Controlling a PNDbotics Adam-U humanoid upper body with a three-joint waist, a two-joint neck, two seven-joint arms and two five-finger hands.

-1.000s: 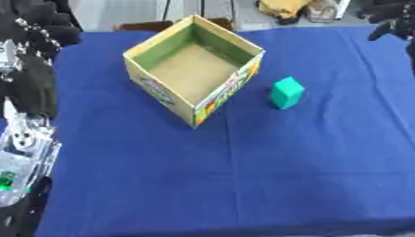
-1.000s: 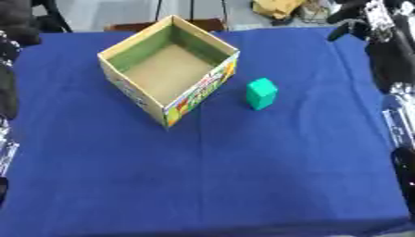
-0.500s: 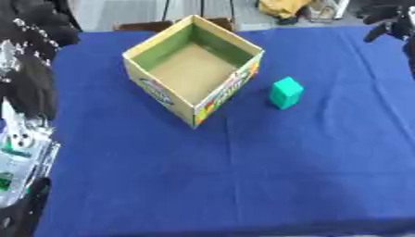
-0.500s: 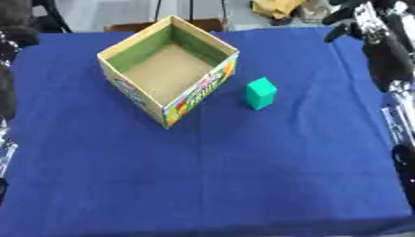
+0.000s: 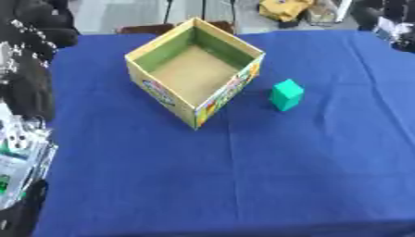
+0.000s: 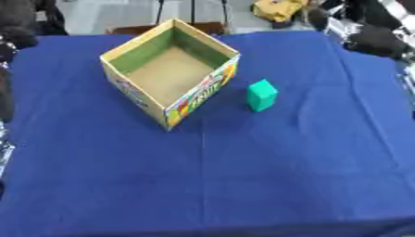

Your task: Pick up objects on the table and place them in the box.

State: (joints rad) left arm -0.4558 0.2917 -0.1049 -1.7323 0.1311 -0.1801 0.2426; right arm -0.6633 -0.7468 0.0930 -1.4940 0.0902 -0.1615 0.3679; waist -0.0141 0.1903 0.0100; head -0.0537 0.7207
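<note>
An open cardboard box [image 5: 197,107] with a green inner lining and colourful print on its sides stands on the blue tablecloth [image 5: 243,176], left of the middle. Nothing shows inside it. A small green block [image 5: 286,95] sits on the cloth just right of the box, apart from it. My right hand [image 6: 369,32] is a blurred black shape over the table's far right corner, well away from the block. My left hand [image 5: 36,25] shows dark at the far left corner, beside the box's side of the table. Neither hand holds anything that I can see.
My left arm's black and silver parts [image 5: 20,152] run down the left edge of the view. Beyond the far table edge lie a yellow object [image 5: 282,7] and some dark stand legs [image 5: 168,14]. Blue cloth spreads wide in front of the box and block.
My right hand has shifted slightly at the far right corner and looks blurred. The box, the block and my left hand stay where they were.
</note>
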